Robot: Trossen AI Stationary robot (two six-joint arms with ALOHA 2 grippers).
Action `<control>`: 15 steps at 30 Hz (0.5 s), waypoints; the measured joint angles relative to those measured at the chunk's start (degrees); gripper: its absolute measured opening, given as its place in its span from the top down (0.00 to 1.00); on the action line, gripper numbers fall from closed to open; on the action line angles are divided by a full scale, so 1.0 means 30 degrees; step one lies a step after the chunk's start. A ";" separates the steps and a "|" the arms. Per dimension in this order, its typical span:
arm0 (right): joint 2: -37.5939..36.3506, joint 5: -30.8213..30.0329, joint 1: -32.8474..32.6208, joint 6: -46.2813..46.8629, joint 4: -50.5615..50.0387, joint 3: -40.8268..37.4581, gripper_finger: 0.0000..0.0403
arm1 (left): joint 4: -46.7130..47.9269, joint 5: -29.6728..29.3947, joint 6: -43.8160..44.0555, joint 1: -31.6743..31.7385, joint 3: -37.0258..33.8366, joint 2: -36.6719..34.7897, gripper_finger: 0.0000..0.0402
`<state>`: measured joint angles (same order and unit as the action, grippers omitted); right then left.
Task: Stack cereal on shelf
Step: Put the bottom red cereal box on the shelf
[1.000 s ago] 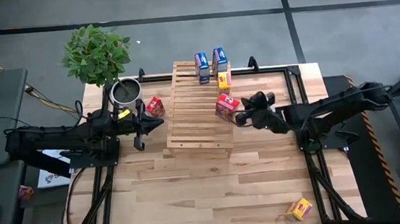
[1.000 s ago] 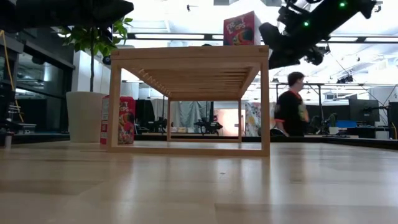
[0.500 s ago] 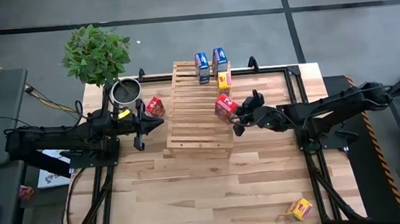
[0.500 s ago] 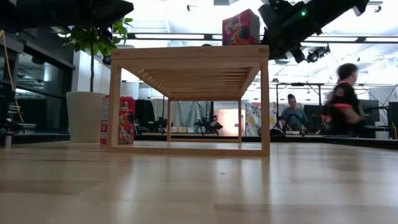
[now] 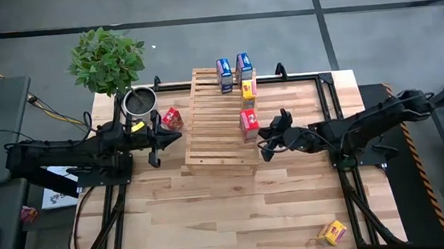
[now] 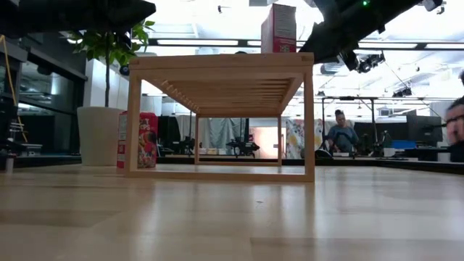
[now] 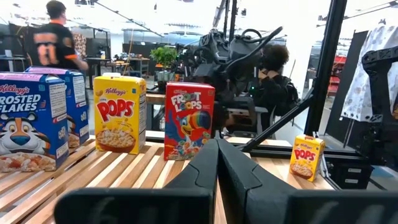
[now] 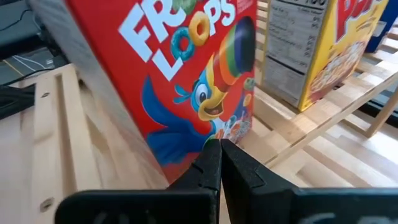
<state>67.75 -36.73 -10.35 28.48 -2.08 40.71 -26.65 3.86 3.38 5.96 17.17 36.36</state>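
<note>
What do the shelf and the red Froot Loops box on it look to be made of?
Shelf: apparently unfinished pale wood, with visible grain on parallel slats. Red Froot Loops box: likely thin cardboard with a glossy printed front, judging by its folded edges and sheen.

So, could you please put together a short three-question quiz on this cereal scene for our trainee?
1. True or false: the right gripper is clamped on the red box on the shelf.
2. How many cereal boxes are on the shelf?
3. Where is the stray yellow box? A) on the shelf B) on the tabletop's near right corner C) in the metal pot

Key: 1 false, its jaws are shut beside the box; 2 four; 3 B.
</note>
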 joint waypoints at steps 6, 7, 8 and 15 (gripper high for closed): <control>0.0000 -0.0213 -0.0442 0.0499 0.0004 0.0007 1.00 | 0.0000 0.0000 0.0000 0.0000 0.0000 0.0000 1.00; 0.0000 -0.0241 -0.0451 0.0501 0.0004 0.0007 1.00 | 0.0000 0.0002 0.0000 0.0000 0.0000 0.0000 1.00; 0.0000 -0.0261 -0.0451 0.0507 0.0004 0.0015 1.00 | 0.0000 0.0000 0.0003 0.0000 0.0000 0.0000 1.00; 0.0000 -0.0240 -0.0444 0.0465 0.0355 0.0015 1.00 | 0.0000 0.0006 0.0007 0.0000 0.0000 0.0000 1.00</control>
<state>67.75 -37.45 -11.68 29.87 -1.01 40.75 -26.65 3.87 3.40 5.96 17.17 36.36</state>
